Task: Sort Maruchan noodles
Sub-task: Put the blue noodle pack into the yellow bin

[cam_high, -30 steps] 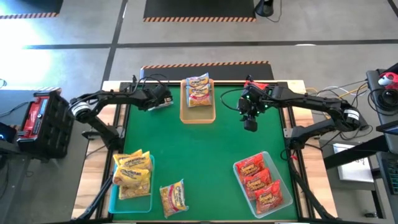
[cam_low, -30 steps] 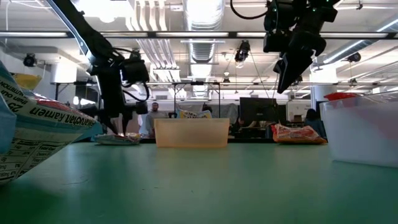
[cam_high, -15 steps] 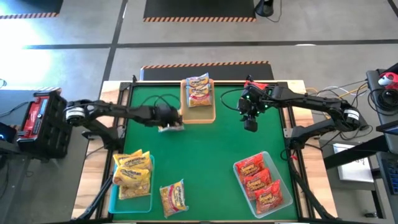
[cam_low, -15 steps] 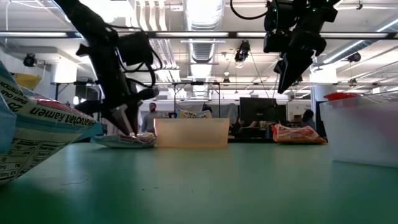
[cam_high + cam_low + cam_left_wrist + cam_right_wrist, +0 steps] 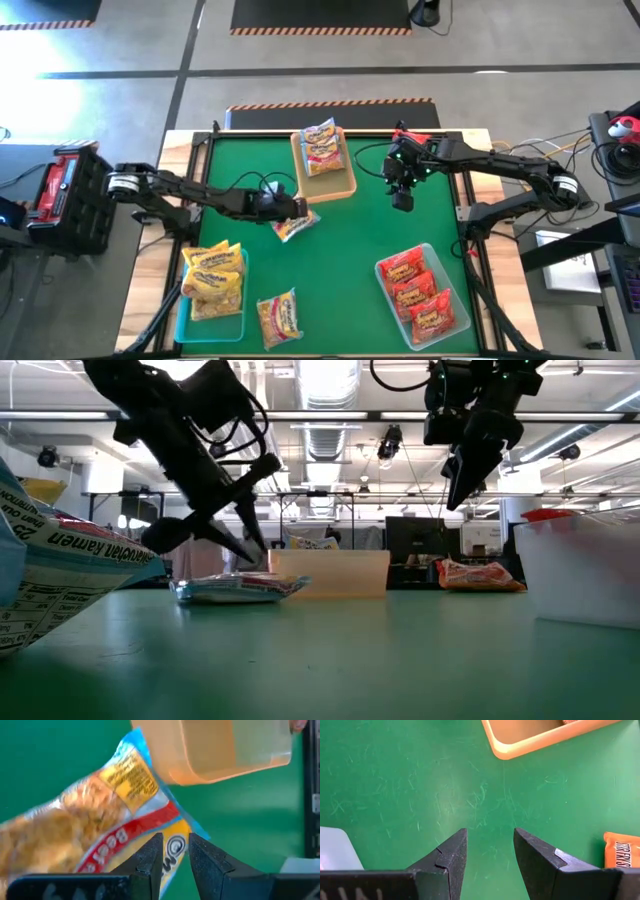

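Observation:
A silvery-white Maruchan packet (image 5: 297, 226) with red and yellow print lies flat on the green table just near of the tan tray (image 5: 322, 195); it also shows in the low view (image 5: 240, 588). My left gripper (image 5: 291, 207) slants down over it, part open. Two more packets lie in the tan tray. My right gripper (image 5: 402, 203) hangs open above bare table, right of the tan tray, holding nothing. Yellow packets (image 5: 213, 280) fill the near-left teal tray, and one lies loose beside it (image 5: 280, 318). Red packets (image 5: 420, 295) fill the near-right tray. My left gripper holds its two fingers (image 5: 150, 857) apart above the packet at the end with the yellow and red print (image 5: 176, 845). The fingers come slanting down from the table's left. The packet lies on the table, its far end under the corner of the tan tray (image 5: 225, 750).
An orange packet (image 5: 622, 850) lies on the table near the far right, also seen in the low view (image 5: 480, 575). The tan tray sits askew at the far middle. Bare green table (image 5: 340, 260) lies between the trays.
My left gripper has swept from the far left toward the table's middle and nearer, dragging the packet along the table with it. The tan tray has turned a little askew. My right arm has kept still.

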Robot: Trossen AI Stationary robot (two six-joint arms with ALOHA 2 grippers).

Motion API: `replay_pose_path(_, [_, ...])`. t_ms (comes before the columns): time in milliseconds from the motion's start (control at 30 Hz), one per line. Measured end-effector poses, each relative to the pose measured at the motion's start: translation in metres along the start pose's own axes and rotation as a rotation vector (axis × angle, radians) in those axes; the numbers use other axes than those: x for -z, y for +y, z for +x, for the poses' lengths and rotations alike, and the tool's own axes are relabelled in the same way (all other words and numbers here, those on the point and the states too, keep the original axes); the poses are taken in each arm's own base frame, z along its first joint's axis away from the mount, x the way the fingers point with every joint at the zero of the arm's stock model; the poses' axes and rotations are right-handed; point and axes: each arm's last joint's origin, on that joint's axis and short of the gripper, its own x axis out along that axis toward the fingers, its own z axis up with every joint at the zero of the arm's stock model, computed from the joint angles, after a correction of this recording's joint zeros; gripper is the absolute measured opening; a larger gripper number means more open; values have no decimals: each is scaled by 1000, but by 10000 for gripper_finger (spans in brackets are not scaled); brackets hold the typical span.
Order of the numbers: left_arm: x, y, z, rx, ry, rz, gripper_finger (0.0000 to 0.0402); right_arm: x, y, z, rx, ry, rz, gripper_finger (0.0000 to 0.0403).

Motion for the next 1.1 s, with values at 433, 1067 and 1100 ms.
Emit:
replay_pose_path(433, [-5,-16,-6,-25,-21,898,75,2,1,0,-6,23,-7,150])
replay_pose_path(1067, [2,8,0,-218,250,1149,75,4,1,0,-11,45,5,150])
replay_pose_path(1100, [3,8,2,-224,255,1118,75,4,1,0,-11,45,5,150])
